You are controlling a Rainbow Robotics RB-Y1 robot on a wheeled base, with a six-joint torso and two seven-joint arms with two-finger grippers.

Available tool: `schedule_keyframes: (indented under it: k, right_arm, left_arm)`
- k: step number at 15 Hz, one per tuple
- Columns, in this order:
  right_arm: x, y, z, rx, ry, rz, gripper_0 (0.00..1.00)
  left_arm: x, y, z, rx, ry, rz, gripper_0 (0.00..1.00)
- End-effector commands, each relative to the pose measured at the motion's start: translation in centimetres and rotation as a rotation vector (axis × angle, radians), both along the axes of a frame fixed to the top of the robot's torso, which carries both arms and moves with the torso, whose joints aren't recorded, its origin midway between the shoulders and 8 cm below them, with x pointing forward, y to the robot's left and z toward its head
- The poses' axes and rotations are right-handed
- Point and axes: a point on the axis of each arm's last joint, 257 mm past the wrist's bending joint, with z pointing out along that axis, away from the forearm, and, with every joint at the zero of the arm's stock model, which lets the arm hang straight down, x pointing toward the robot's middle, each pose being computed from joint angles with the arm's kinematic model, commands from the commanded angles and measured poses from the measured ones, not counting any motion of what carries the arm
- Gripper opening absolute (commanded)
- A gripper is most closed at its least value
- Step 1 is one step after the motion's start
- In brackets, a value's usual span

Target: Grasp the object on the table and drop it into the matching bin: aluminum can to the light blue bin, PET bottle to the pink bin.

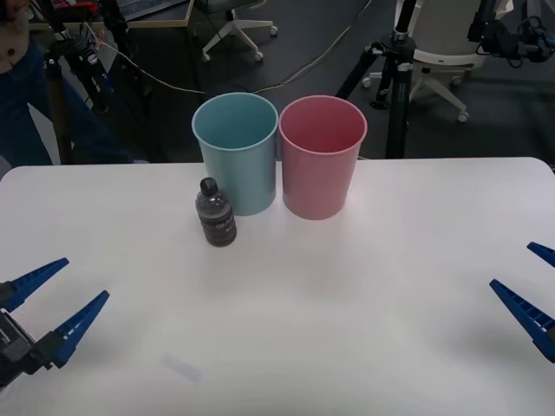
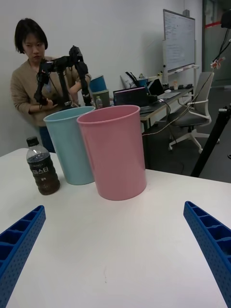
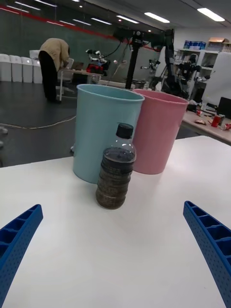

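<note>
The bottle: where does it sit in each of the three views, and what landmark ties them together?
Front view: the bottle stands on the table, left of centre, just before the blue bin.
Right wrist view: far left, beside the blue bin.
Left wrist view: centre, in front of the blue bin.
Shared landmark: the pink bin beside the blue one.

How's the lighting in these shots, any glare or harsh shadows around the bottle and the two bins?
Front view: even, soft light; the bottle and the bins cast only faint shadows on the white table, no strong glare. Left wrist view: ceiling strip lights are bright in the background, yet the light blue bin and pink bin stay evenly lit. Right wrist view: the pale wall behind is bright, the bottle's label still legible.
</note>
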Motion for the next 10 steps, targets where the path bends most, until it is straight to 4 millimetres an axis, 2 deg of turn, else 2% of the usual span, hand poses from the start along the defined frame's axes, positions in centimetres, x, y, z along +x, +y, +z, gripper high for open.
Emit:
schedule_keyframes:
  k: [1,3,6,10]
  right_arm:
    - [0.0,0.0,0.0,0.0,0.0,0.0,1.0]
    - [0.0,0.0,0.0,0.0,0.0,0.0,1.0]
    - [0.0,0.0,0.0,0.0,0.0,0.0,1.0]
    - [0.0,0.0,0.0,0.0,0.0,0.0,1.0]
  left_arm:
    - [1.2,-0.9,-1.1,0.052,-0.016,0.022,1.0]
    - [1.6,-2.7,-2.4,0.048,0.004,-0.017,1.0]
    - [3.2,-4.7,-3.2,0.07,0.009,-0.066,1.0]
    - [5.0,-5.9,-4.3,0.071,0.019,-0.1,1.0]
